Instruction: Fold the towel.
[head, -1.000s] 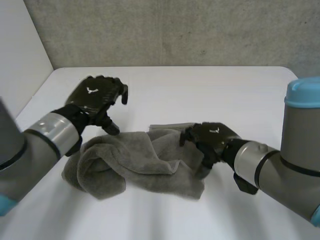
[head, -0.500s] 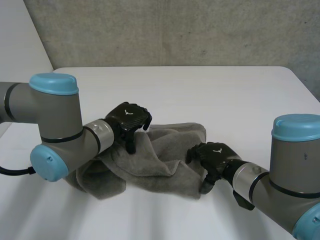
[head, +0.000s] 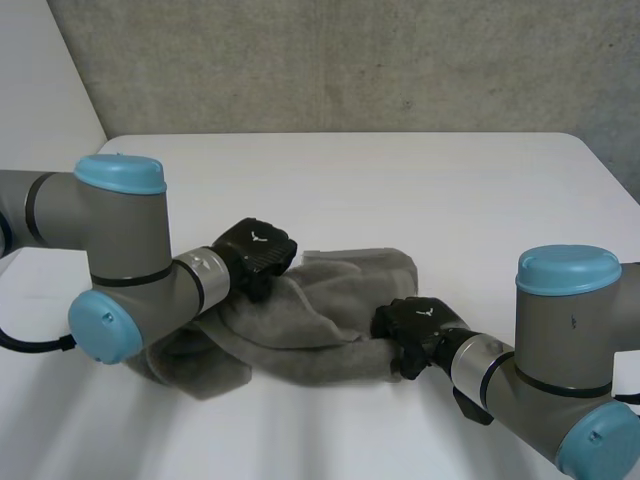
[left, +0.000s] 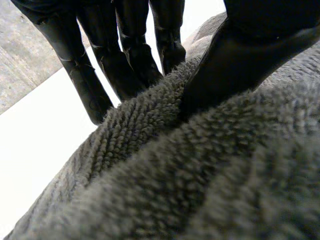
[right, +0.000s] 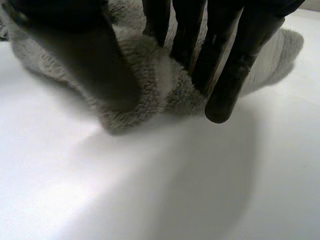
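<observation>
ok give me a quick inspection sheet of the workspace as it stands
surface: white table
job's things: grey towel, crumpled in a heap, not yet folded flat
clutter: nothing seen
robot hands: left robot hand pinches a raised ridge at the towel's far left between fingers and thumb; right robot hand pinches the towel's near right edge
cables: black cables at the robot arms, by the left and right edges of the head view
surroundings: grey concrete wall behind the table
</observation>
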